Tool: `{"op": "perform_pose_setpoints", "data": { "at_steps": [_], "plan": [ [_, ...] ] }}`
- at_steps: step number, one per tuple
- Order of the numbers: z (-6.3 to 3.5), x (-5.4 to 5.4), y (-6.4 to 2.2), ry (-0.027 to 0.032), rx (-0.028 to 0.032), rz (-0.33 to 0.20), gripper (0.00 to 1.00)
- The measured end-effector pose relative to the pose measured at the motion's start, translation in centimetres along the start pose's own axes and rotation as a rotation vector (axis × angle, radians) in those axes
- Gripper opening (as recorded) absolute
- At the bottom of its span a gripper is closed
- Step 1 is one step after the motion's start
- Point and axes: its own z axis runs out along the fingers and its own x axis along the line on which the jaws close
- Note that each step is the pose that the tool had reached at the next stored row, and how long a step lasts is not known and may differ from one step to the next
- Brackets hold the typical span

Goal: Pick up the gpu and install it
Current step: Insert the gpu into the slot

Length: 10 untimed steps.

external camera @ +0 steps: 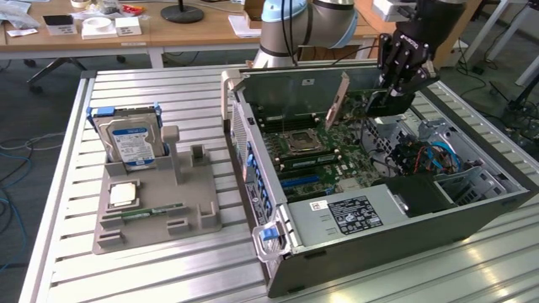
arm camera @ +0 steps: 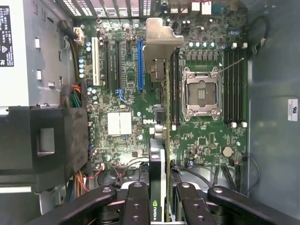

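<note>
Your gpu is up in the air inside the open computer case, held on edge above the motherboard. Its silver bracket end points toward the exterior view's left. In the wrist view you see the card edge-on, lined up over the strip of board between the long blue slot and the CPU socket. It looks clear of the board, not seated in any slot.

Your gripper is clamped on the card's other end. The wrist view shows its black fingers pressed against both faces, just beside the green logo label.

Well apart from the case, on the exterior view's left, the grey holder sits on the slatted table. It carries the upright hard drive with its blue label and a narrow green RAM stick lying flat.
</note>
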Motion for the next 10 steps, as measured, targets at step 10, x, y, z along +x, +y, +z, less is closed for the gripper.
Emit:
{"op": "perform_pose_setpoints", "data": {
  "at_steps": [10],
  "plan": [
    [1.14, 0.08, 1.08, -0.001, 0.0248, -0.002, 0.27]
  ]
}}
